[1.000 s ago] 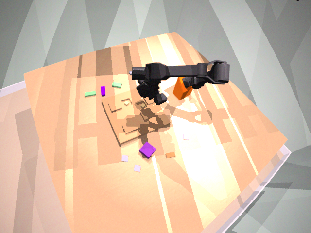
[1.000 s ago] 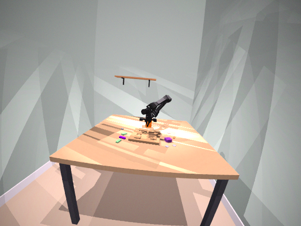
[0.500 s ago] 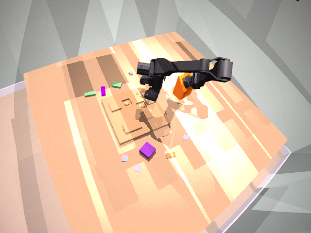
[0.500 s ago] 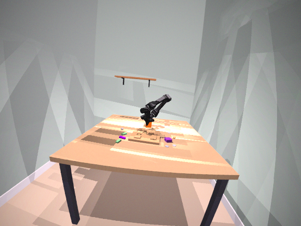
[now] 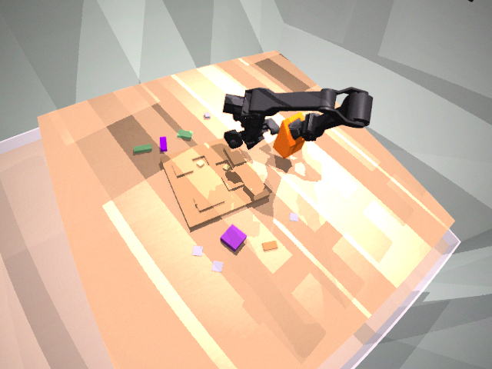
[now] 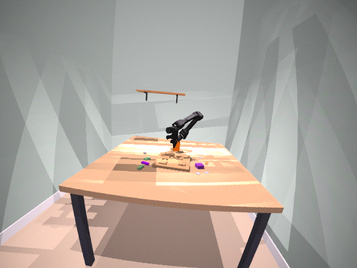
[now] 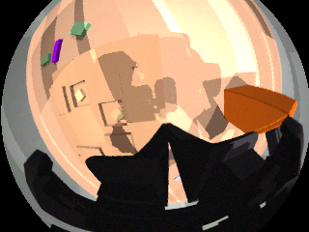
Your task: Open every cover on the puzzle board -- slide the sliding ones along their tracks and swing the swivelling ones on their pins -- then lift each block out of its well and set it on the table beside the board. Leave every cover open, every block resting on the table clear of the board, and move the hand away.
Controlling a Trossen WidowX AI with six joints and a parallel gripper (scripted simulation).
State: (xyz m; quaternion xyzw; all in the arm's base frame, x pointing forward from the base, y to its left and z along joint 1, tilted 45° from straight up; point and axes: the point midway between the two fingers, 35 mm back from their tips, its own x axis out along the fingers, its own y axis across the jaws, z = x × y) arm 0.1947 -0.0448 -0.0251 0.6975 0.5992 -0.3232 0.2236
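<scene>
The wood-coloured puzzle board (image 5: 182,198) (image 6: 173,166) lies flat on the table. Its covers have the same wood colour; one raised panel (image 5: 250,179) is at its right side, and exact cover positions are hard to tell. Two small pale yellow pieces show on the board beside outlined recesses, one (image 5: 200,163) (image 7: 79,95) farther left and one (image 5: 226,167) (image 7: 118,114) near the middle. I cannot tell whether they are blocks or knobs. My gripper (image 5: 249,147) (image 7: 166,127) is shut and empty, above the board's back right side. The arm's shadow covers part of the board.
An orange wedge (image 5: 283,141) (image 7: 253,110) stands close beside the gripper. A purple block (image 5: 233,237) (image 6: 199,166) and an orange tile (image 5: 270,245) lie in front. A purple bar (image 5: 163,144) and green pieces (image 5: 184,134) (image 5: 142,148) lie back left. Several pale tiles lie around.
</scene>
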